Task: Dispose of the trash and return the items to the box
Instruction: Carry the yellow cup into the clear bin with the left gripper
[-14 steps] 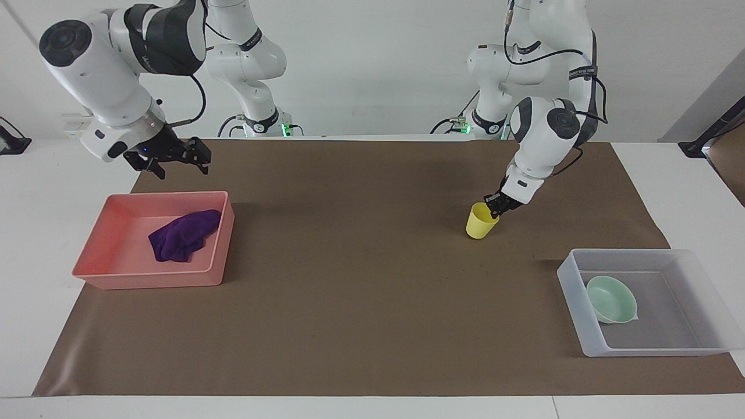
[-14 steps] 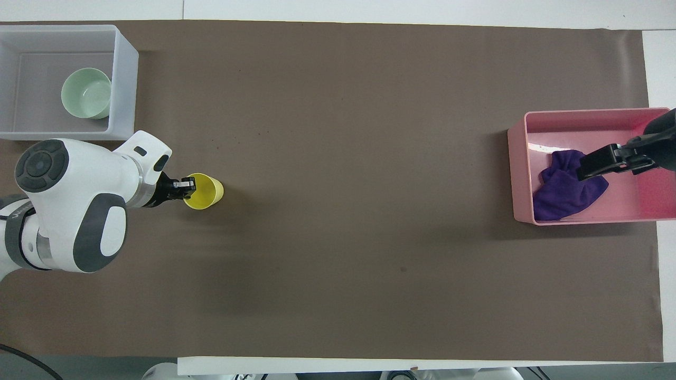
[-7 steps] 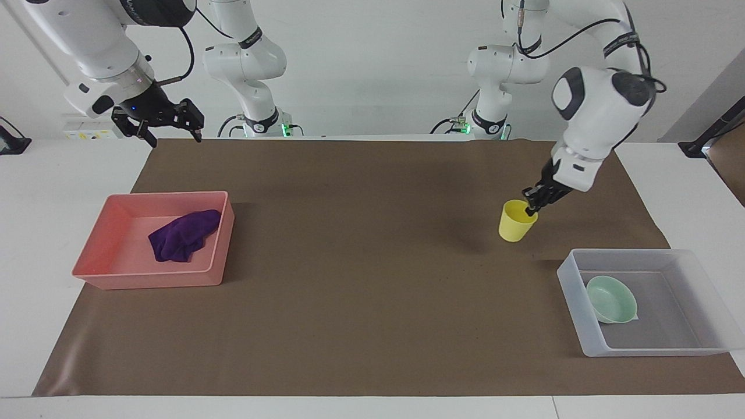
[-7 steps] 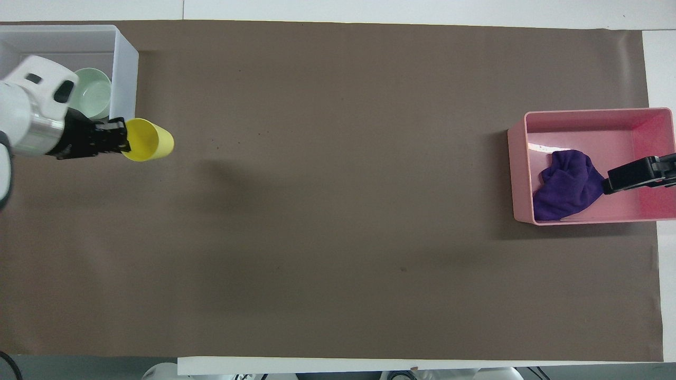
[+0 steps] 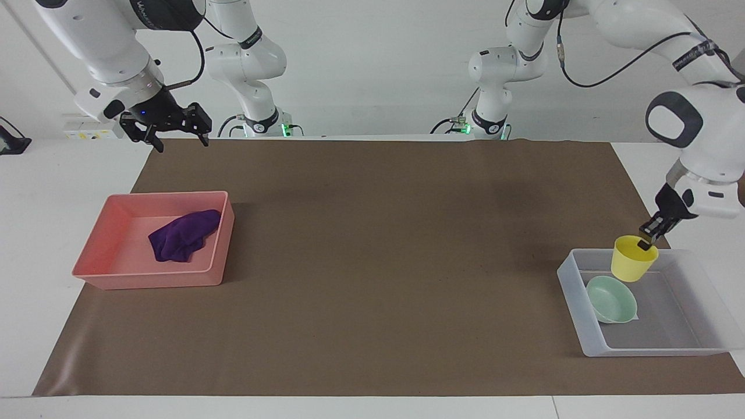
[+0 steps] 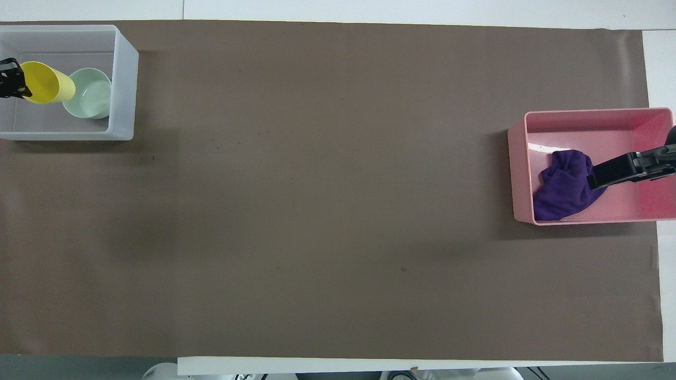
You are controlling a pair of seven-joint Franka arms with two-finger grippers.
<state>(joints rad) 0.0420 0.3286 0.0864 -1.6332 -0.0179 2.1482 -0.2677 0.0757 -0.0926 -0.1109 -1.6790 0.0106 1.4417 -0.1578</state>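
My left gripper [image 5: 647, 240] is shut on the rim of the yellow cup [image 5: 633, 260] and holds it upright over the translucent box [image 5: 573, 294], beside the mint-green bowl [image 5: 611, 298] that lies in the box. In the overhead view the cup [image 6: 46, 84] hangs over the box [image 6: 124, 79] next to the bowl [image 6: 91, 94]. The purple rag [image 5: 183, 235] lies in the pink tray [image 5: 151, 280]. My right gripper [image 5: 179, 139] is open and empty, raised over the pink tray.
A brown mat [image 5: 372, 262] covers the table between the box at the left arm's end and the pink tray [image 6: 581, 115] at the right arm's end. In the overhead view the raised right gripper's finger [image 6: 615, 171] overlaps the rag [image 6: 562, 187].
My left gripper has carried the yellow cup from over the mat to over the translucent box. My right gripper has risen a little higher above the pink tray and stays high.
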